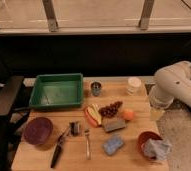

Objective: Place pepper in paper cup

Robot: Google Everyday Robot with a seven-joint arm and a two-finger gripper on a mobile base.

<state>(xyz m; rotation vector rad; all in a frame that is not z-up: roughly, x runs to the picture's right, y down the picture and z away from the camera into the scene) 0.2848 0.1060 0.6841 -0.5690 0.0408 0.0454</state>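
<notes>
Pepper (90, 119) lies on the wooden table (101, 161) just off the green tray's (56, 76) front right corner, its long axis slanting from upper left to lower right beside a pale yellow piece (94, 112); which end is the tip cannot be told. The paper cup (134, 85) stands upright, well right of the tray. Farther right, past the table edge, the gripper (157, 109) hangs under the white arm (176, 85); it is part open, but whether it is holding anything cannot be told.
</notes>
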